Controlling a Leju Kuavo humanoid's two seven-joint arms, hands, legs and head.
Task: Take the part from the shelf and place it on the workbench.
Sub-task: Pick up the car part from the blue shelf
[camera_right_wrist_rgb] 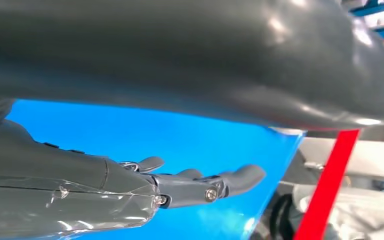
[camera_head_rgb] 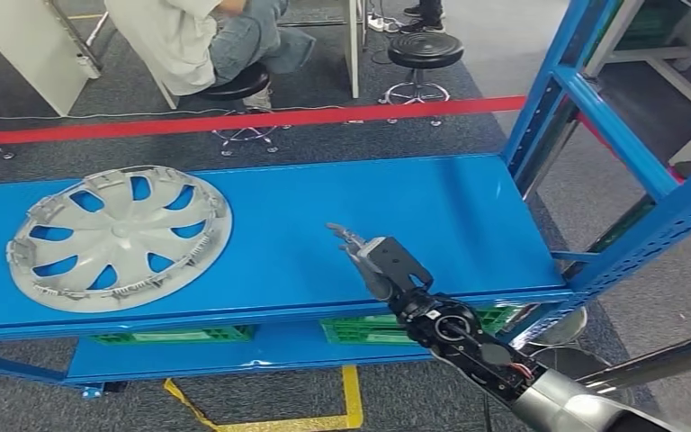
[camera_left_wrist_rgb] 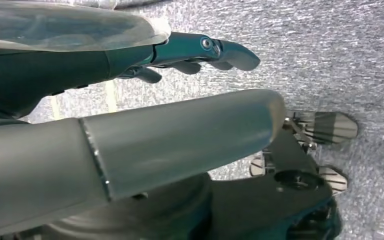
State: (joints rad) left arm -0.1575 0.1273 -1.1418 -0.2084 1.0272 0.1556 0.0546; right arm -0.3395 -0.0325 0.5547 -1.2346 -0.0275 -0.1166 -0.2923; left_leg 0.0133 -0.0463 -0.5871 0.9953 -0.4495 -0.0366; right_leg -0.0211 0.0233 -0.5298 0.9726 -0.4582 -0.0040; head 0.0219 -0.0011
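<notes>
Nearest to the robot, the right robot hand (camera_head_rgb: 371, 256) reaches in over the front half of the blue shelf (camera_head_rgb: 324, 216), fingers stretched out flat and apart, holding nothing; the right wrist view shows the same open palm above bare blue metal. The left robot hand (camera_left_wrist_rgb: 190, 55) hangs down by the robot's side over grey carpet, fingers loosely extended and likewise empty.

The part, a silver hubcap (camera_head_rgb: 119, 236), lies flat on the left end of the shelf, well apart from the right robot hand. I'd judge the step in hand to be the reach toward it, with no grasp begun. To do it well, the hand needs to travel leftward low across the deck and get fingers under or over the rim, since a flat disc offers little else to hold. The ribbed rim edge nearest the front lip looks the easiest place to hook. Being wide and light, it could tip or slide if caught on one side only.

The stretch of deck between hand and hubcap leaves open room for the sweep. On the right, the blue upright post (camera_head_rgb: 549, 108) and slanting braces stand close to the arm, so the elbow should stay inward. Beyond the shelf runs a red barrier tape (camera_head_rgb: 234, 121), then a seated person (camera_head_rgb: 207, 40) on a stool and a second black stool (camera_head_rgb: 425, 52).
</notes>
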